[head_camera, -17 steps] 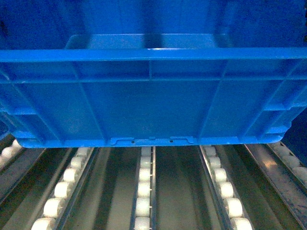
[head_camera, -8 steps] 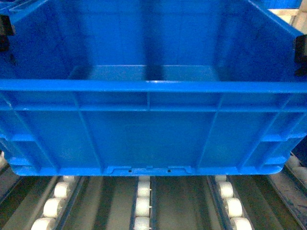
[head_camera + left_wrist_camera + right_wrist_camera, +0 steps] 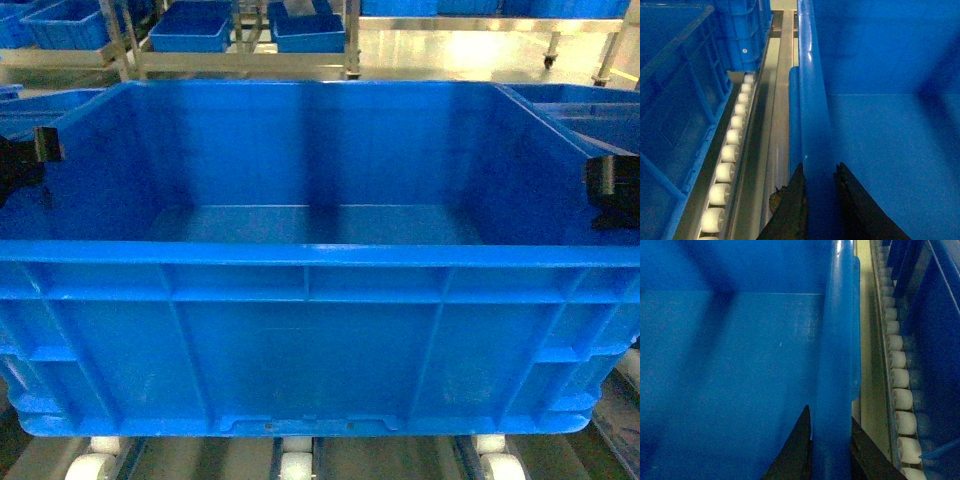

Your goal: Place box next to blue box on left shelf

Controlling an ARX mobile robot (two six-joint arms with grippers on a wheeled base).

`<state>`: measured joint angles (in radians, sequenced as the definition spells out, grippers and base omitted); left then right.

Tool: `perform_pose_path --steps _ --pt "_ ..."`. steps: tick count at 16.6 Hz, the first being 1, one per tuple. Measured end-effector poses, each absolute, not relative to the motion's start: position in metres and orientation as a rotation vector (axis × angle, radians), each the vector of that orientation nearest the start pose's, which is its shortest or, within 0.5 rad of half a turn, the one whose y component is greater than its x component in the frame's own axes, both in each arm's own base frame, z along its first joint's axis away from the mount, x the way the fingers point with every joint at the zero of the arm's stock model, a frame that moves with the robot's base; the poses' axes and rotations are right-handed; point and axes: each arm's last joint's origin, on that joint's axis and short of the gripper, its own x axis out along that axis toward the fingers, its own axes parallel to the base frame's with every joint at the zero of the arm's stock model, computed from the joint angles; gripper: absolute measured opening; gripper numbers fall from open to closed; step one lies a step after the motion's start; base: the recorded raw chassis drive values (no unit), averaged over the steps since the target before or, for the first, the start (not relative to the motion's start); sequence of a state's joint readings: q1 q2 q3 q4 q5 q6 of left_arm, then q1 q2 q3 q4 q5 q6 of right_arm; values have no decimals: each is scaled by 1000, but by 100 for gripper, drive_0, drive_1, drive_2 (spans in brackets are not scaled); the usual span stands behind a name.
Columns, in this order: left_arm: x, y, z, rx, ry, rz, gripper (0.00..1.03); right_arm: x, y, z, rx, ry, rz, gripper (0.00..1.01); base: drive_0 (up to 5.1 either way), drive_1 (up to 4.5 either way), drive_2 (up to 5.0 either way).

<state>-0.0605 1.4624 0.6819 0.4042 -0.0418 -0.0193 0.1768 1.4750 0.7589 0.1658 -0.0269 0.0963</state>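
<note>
A large bright-blue open-top plastic crate with ribbed walls and a thick rim fills the head view, its near wall facing the camera and its floor bare. It sits over the silvery bare-metal rack; pale rollers show just beneath its lower edge, though whether the base actually rests on them cannot be told from these views.

The left gripper straddles the crate's left rim, one dark finger outside the wall and the other inside, both pressed against the plastic, so it grips the rim. In the head view it appears as a dark block at the left edge. The right gripper clamps the right rim in the same way, with one dark finger on each side of the wall; it shows at the right edge of the head view.

Just beside the crate on the left, across a row of rollers, stands another blue ribbed crate. A further blue crate stands to the right, beyond its own roller track. Behind, more blue bins rest on distant shelving.
</note>
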Motion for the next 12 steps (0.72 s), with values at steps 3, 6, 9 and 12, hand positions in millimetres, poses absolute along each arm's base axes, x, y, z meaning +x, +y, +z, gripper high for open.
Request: perform_pose_path --steps 3,6,9,12 --pt "299 -18 192 3 420 -8 9 298 56 197 50 563 178 10 0 0 0" --pt "300 -15 183 9 474 19 9 298 61 195 49 570 195 10 0 0 0" --pt "300 -10 183 12 484 33 9 297 64 194 49 575 206 10 0 0 0" --pt "302 -5 188 43 489 31 9 292 66 185 59 631 205 10 0 0 0"
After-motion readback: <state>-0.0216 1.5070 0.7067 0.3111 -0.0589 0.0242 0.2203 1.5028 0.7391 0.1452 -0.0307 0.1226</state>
